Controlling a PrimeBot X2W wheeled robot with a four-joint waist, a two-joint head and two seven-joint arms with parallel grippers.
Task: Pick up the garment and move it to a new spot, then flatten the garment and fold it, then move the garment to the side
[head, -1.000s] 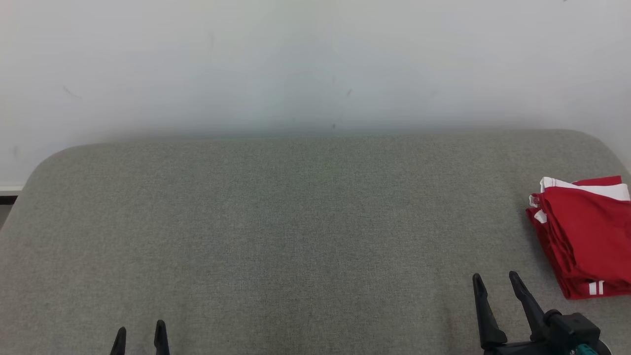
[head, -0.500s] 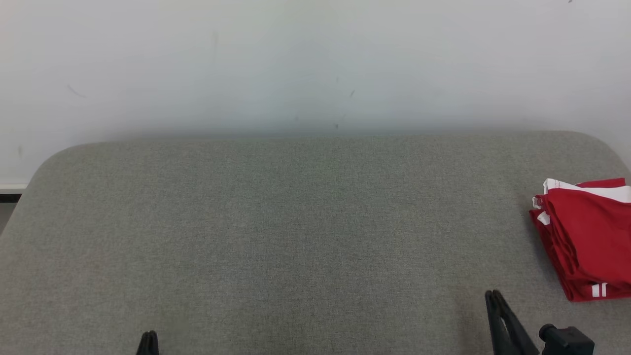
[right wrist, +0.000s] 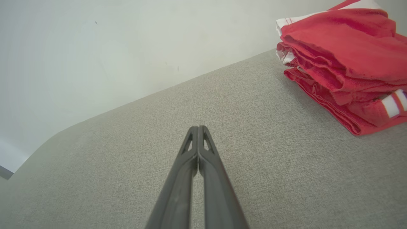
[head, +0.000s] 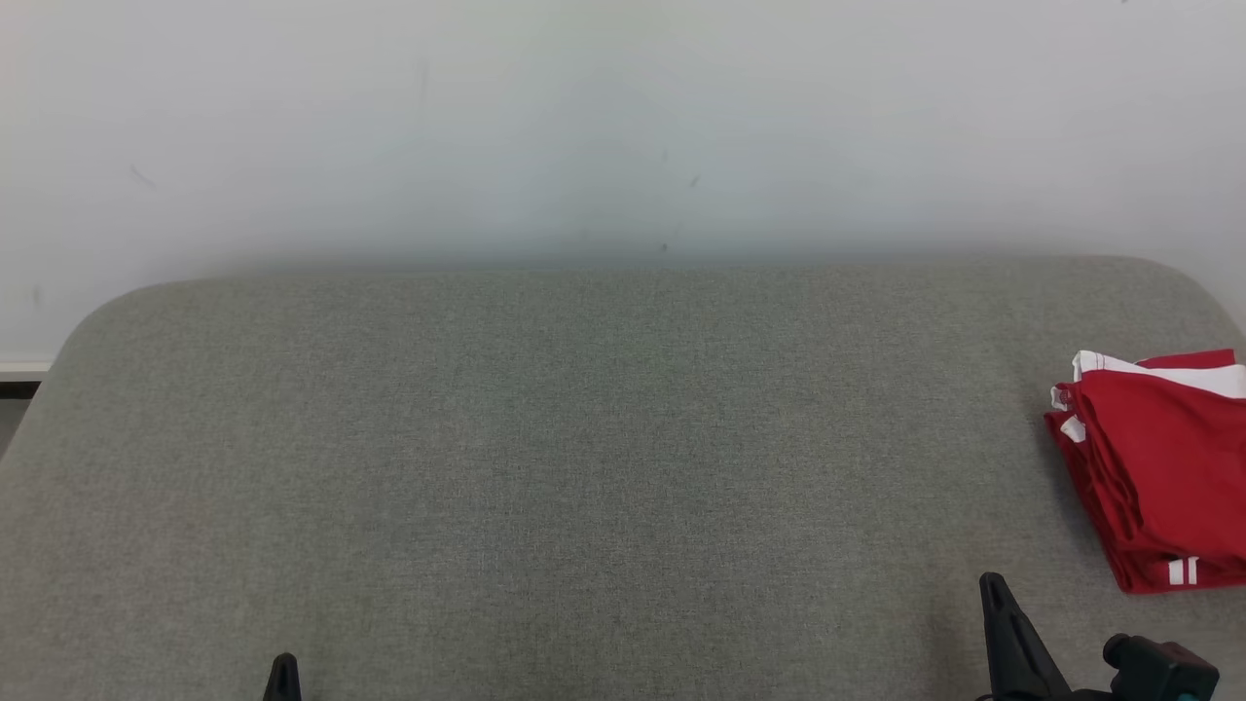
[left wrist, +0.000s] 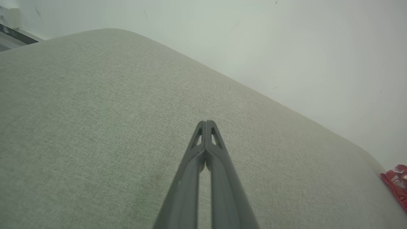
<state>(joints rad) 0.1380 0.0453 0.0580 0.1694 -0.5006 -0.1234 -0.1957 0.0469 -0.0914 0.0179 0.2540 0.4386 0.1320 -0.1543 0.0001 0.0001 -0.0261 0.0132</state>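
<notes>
The garment (head: 1163,467) is red with white trim and lies folded in a stack at the right edge of the grey padded table (head: 584,438). In the right wrist view the garment (right wrist: 343,63) sits at the upper right, apart from my right gripper (right wrist: 198,128), whose fingers are pressed together with nothing between them. My right gripper (head: 993,581) stands low at the front right, to the left of the garment. My left gripper (head: 283,662) pokes up at the front left, also shut and empty; its tips (left wrist: 206,122) meet over bare fabric.
A pale wall (head: 623,127) rises behind the table's far edge. The table's rounded corners show at the far left and far right. A sliver of the garment (left wrist: 396,184) shows at the right edge of the left wrist view.
Both grippers went from open to shut, with nothing caught in either. Both have sunk lower toward the bottom edge. The garment has not moved.
</notes>
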